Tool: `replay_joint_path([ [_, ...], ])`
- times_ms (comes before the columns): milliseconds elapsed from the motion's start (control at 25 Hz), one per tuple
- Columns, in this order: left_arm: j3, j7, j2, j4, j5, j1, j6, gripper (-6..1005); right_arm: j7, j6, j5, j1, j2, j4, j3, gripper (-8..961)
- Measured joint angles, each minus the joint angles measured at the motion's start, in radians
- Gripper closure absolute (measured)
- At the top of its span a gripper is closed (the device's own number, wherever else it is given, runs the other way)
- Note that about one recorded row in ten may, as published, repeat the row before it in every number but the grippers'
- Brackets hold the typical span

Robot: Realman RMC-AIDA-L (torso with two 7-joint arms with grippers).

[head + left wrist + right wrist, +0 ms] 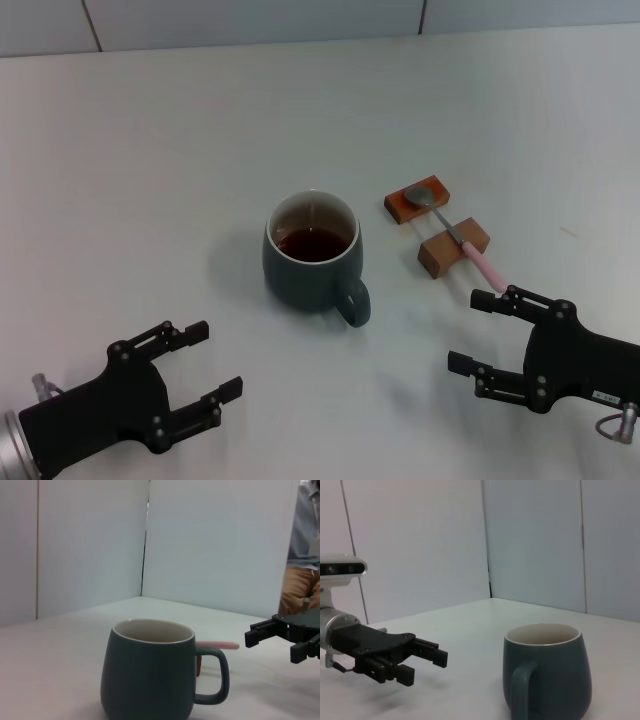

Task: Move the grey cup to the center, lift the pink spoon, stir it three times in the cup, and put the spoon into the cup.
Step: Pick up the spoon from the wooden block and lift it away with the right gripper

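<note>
The grey cup (pixel 312 262) stands upright at the middle of the table, with dark liquid inside and its handle turned toward me and to the right. The pink spoon (pixel 483 265) lies across two brown blocks to the cup's right, metal bowl on the far block, pink handle pointing at my right gripper. My left gripper (pixel 218 357) is open and empty, near the front left, apart from the cup. My right gripper (pixel 467 330) is open and empty, just short of the spoon's handle tip. The cup also shows in the left wrist view (pixel 147 672) and the right wrist view (pixel 547 672).
The two brown blocks, far (pixel 400 208) and near (pixel 440 255), sit right of the cup. The white table (pixel 150 180) runs back to a pale wall. The left wrist view shows the right gripper (pixel 272 645) and a person (pixel 302 570) beyond the table.
</note>
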Motion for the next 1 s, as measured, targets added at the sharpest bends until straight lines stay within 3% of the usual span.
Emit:
replay_joint_path([
  [320, -0.001, -0.001, 0.001, 0.000, -0.001, -0.011, -0.002, 200, 0.000, 0.001, -0.001, 0.001, 0.000, 0.000, 0.001, 176],
  [1000, -0.003, -0.007, 0.001, 0.004, -0.003, -0.015, -0.004, 191, 0.001, -0.008, 0.000, 0.002, 0.001, 0.008, 0.000, 176],
])
